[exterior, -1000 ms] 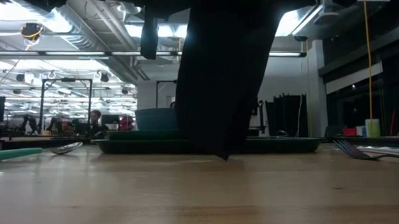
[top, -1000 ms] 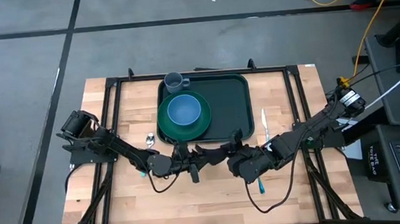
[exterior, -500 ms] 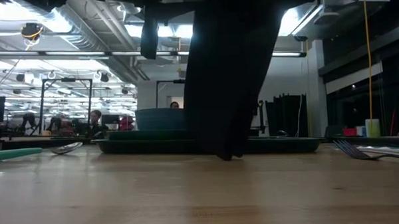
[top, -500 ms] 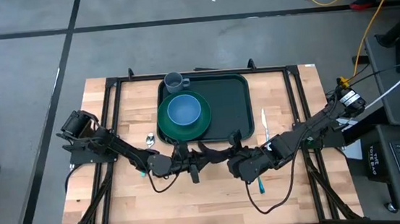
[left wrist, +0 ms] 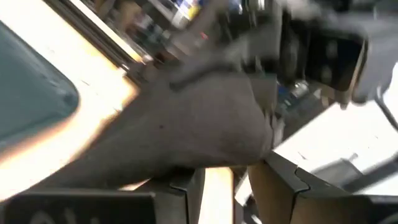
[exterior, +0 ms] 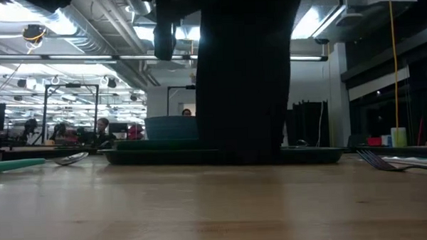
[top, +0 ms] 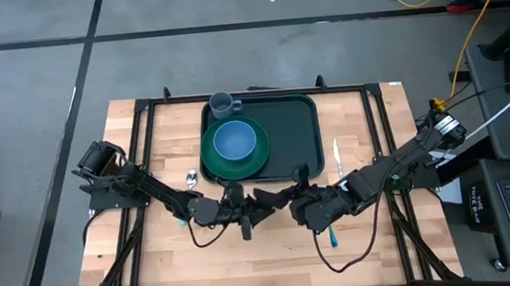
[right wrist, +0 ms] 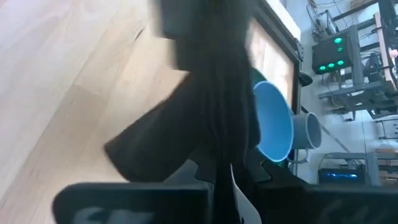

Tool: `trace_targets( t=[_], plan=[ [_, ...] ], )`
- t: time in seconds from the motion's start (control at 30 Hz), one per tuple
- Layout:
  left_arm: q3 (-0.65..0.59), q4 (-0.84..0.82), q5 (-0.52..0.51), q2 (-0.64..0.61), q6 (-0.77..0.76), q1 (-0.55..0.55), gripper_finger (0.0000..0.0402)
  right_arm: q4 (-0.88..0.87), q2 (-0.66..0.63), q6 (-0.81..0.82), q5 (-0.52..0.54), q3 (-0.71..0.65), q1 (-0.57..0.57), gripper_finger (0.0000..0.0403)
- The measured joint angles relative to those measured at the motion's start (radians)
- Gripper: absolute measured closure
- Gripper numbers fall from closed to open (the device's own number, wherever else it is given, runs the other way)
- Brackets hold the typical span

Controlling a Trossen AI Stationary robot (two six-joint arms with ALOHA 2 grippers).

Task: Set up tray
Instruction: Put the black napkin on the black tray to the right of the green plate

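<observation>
The dark green tray (top: 296,130) lies at the table's far middle. It carries a green plate (top: 210,162) with a blue bowl (top: 234,141), and a grey cup (top: 222,102) stands at its far rim. Just near of the tray, my two grippers meet at a black cloth (top: 274,197). In the low view the cloth (exterior: 244,76) hangs as a wide dark sheet. My right gripper (top: 289,195) is shut on it. My left gripper (left wrist: 227,186) stands open right at the cloth (left wrist: 186,124). My right gripper pinches the black cloth's upper part (right wrist: 217,149) between its two fingers, coming at a downward slant from the table's right. The cloth hangs below the hold, its lower edge (exterior: 247,160) down near the table top. My left gripper: I cannot tell whether its open fingers touch the cloth.
A fork (top: 337,154) lies right of the tray and a spoon (top: 190,177) left of it. One teal-handled utensil (top: 332,238) lies near my right arm, another (top: 184,220) by my left arm. A black frame runs along the table's edges.
My left gripper has opened and let go of the black cloth; my right gripper has shut on it. In the low view the cloth's lower end has changed from a narrow point to a wide, flat edge. Both arms have stayed almost in place.
</observation>
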Motion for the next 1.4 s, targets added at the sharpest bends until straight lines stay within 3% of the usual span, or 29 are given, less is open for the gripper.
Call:
trace_targets(
  t=[0.13,0.27,0.6,0.93,1.17,1.4],
  plan=[
    [-0.002,-0.011,0.058,-0.008,0.026,0.000,0.0292,-0.058,-0.001,-0.001,0.019,0.048,-0.001,0.0383],
    [-0.032,-0.030,0.043,-0.068,0.094,-0.005,0.0309,-0.110,-0.001,0.021,0.056,0.069,-0.001,0.0383],
    [-0.184,-0.050,-0.127,-0.264,0.289,-0.075,0.0386,-0.242,-0.001,0.072,0.169,0.073,-0.020,0.0383],
    [-0.333,-0.044,-0.098,-0.420,0.385,-0.076,0.0400,-0.268,-0.039,-0.055,0.211,0.073,-0.168,0.0383],
    [-0.414,-0.045,-0.105,-0.576,0.487,-0.076,0.0401,-0.322,-0.119,-0.081,0.134,0.073,-0.314,0.0383],
    [-0.487,-0.054,-0.158,-0.642,0.524,-0.049,0.0400,-0.310,-0.138,-0.184,-0.073,0.071,-0.491,0.0383]
  ],
)
